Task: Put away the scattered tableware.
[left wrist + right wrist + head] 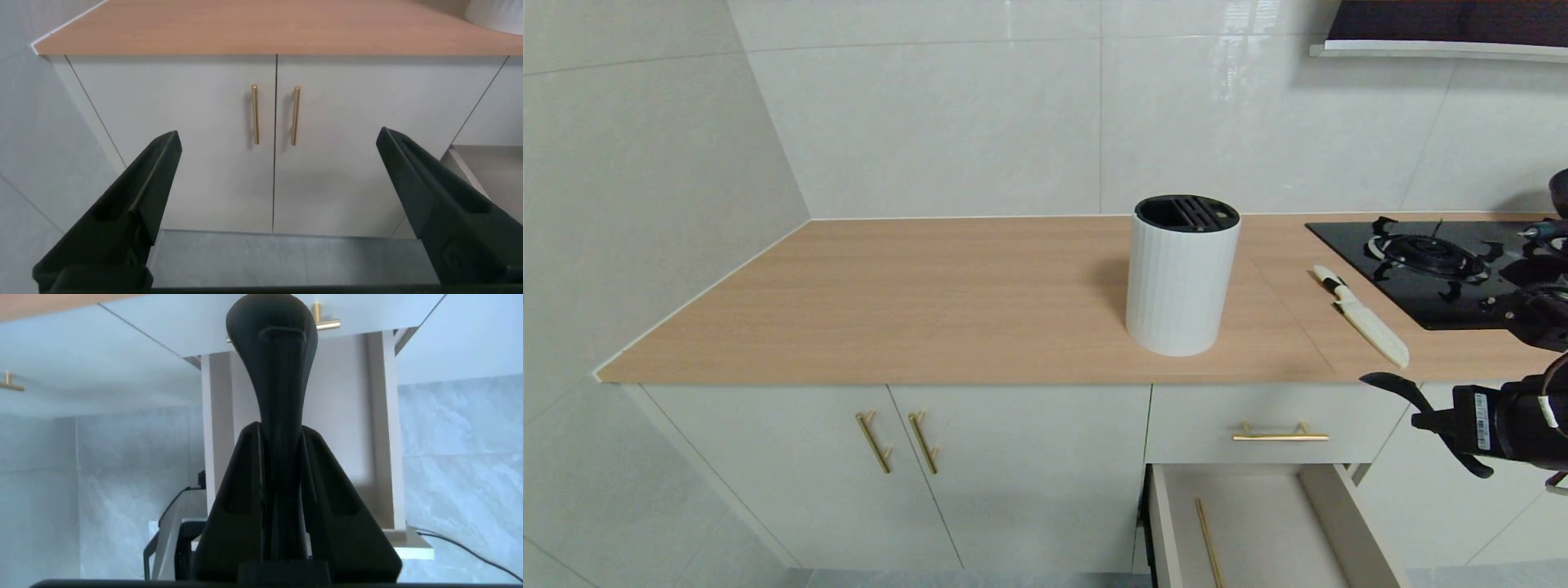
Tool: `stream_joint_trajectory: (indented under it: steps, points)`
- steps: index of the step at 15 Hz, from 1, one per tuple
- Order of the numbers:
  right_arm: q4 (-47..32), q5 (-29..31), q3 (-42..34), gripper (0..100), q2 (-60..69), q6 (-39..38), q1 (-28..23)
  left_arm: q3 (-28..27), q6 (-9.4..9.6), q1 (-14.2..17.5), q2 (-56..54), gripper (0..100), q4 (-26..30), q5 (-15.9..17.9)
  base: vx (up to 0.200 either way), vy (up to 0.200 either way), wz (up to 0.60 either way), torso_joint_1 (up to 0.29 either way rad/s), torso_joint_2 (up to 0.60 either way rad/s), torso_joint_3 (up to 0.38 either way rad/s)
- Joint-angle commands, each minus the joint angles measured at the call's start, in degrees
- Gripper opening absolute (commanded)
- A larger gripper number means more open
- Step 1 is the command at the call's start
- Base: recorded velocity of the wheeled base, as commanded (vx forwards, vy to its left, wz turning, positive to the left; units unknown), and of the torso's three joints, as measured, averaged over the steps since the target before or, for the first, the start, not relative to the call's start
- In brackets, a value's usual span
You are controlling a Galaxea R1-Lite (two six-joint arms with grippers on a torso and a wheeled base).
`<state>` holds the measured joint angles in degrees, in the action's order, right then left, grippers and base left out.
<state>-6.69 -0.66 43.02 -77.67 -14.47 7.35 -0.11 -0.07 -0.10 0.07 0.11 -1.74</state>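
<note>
With the knife (1360, 316) lying on the counter (931, 310) right of the holder (1181, 286), pick-up of a black spoon-like utensil seems already done; the right gripper (1429, 425), nearly closed lower right of the holder, must put that utensil away.

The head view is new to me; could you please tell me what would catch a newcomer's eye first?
The white ribbed holder with a black slotted top stands upright on the wooden counter, right of centre. A pale knife lies flat on the counter between it and the black gas stove. Below them, a drawer is pulled open with a thin golden stick lying inside.
</note>
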Motion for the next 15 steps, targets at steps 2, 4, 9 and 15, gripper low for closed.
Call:
stream_joint_trajectory:
  steps: [2, 4, 9, 15]
  points:
    - [-0.07, -0.04, -1.1, 0, -0.47, 1.99, 0.38, 0.02, -0.01, 0.01, 0.01, 100, 0.07, -0.01, 0.0, 0.0, 0.0, -0.137, 0.31, 0.183]
    - [-0.07, -0.13, -1.45, 0, -0.47, 2.25, 1.0, 0.02, -0.01, 0.01, 0.01, 100, 0.07, -0.01, 0.0, 0.0, 0.0, -0.198, 0.46, 0.261]
    - [-0.07, -0.22, -2.33, 0, -0.73, 2.34, 2.84, 0.02, -0.01, 0.01, 0.01, 100, 0.07, -0.01, 0.0, 0.0, 0.0, -0.207, 0.5, 0.29]
    - [-0.16, -0.04, -3.56, 0, -3.9, 2.34, 5.13, 0.02, -0.01, 0.01, 0.01, 100, 0.07, -0.01, 0.0, 0.0, 0.0, -0.182, 0.48, 0.298]
